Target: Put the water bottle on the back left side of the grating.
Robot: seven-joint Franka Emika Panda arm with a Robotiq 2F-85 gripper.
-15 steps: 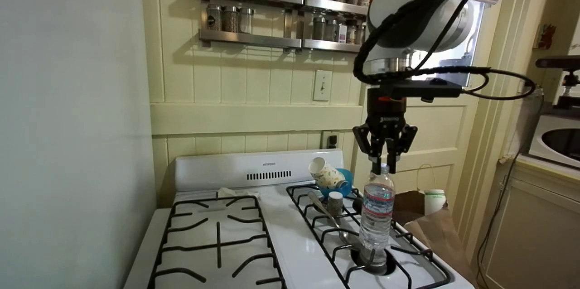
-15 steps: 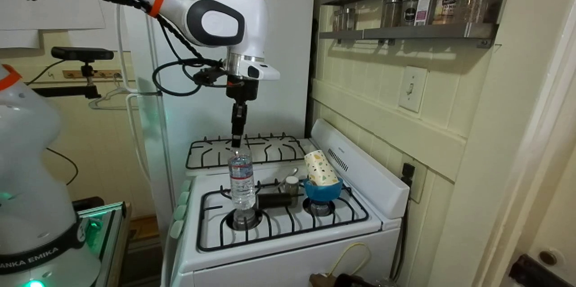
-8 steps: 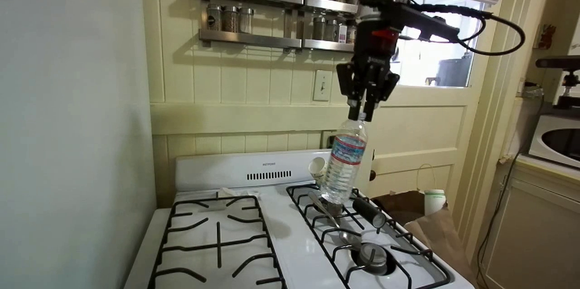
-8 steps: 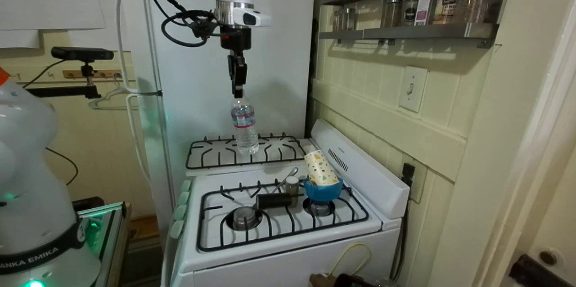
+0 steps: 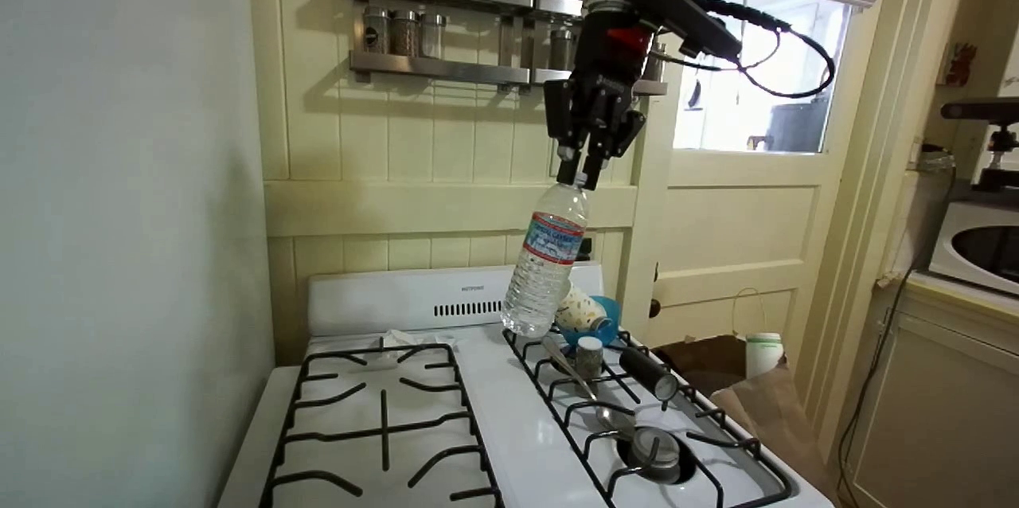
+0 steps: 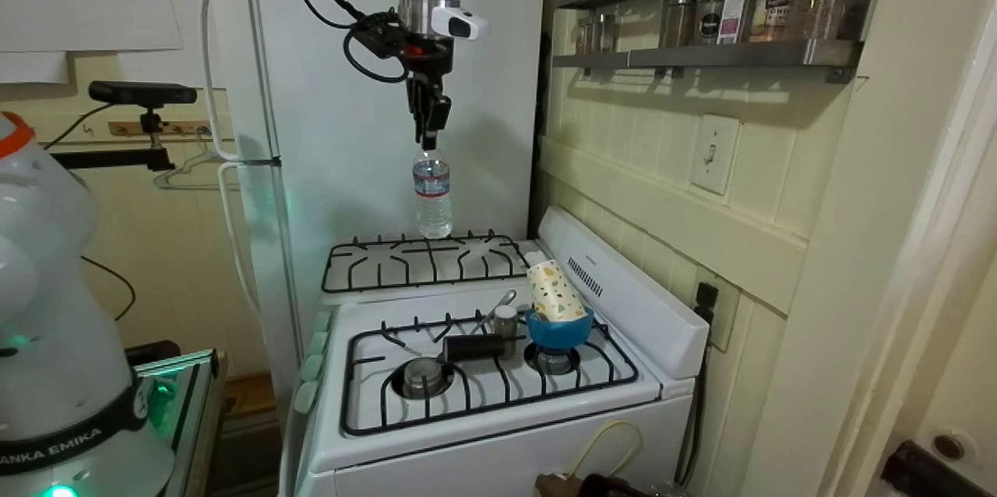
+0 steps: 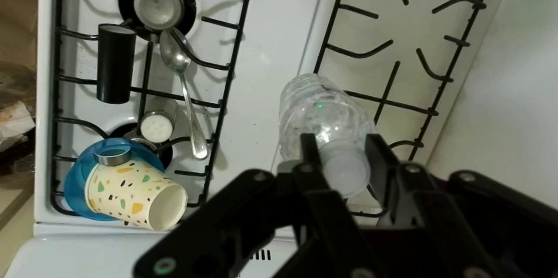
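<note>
Water bottle (image 5: 544, 259) hangs from our gripper (image 5: 579, 173): our fingers (image 7: 310, 149) clamp it at the cap (image 7: 346, 171), tilted, in the air above the stove (image 5: 509, 404). On the grating (image 7: 144, 91) we see a spoon (image 7: 191, 114), a shaker (image 7: 157, 128), a black tube (image 7: 115, 64) and a patterned cup (image 7: 126, 193) in a blue bowl (image 7: 77, 187).

Both exterior views share the grating (image 5: 384, 435), facing wall (image 5: 430, 142) or fridge (image 6: 491, 115); the wrist view looks down on it, closer.
</note>
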